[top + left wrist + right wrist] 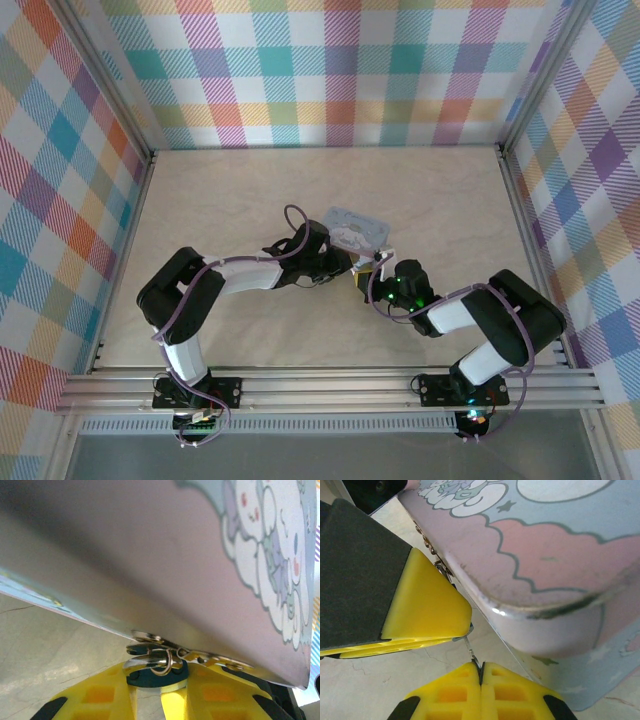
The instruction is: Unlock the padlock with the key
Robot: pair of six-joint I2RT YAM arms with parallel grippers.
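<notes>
Near the table's middle, the left gripper [159, 690] pinched the padlock [144, 677] under the tin's [150, 555] edge, its body half hidden. The right gripper [480, 674], fingers pressed together, nipped the key [471, 652], mostly concealed.

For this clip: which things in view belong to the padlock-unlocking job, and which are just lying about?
Part of the job:
padlock, gripped between the left fingers
key, pinched in the right fingers

Just there:
cartoon-print tin, with the padlock at its edge
table
plaid walls
</notes>
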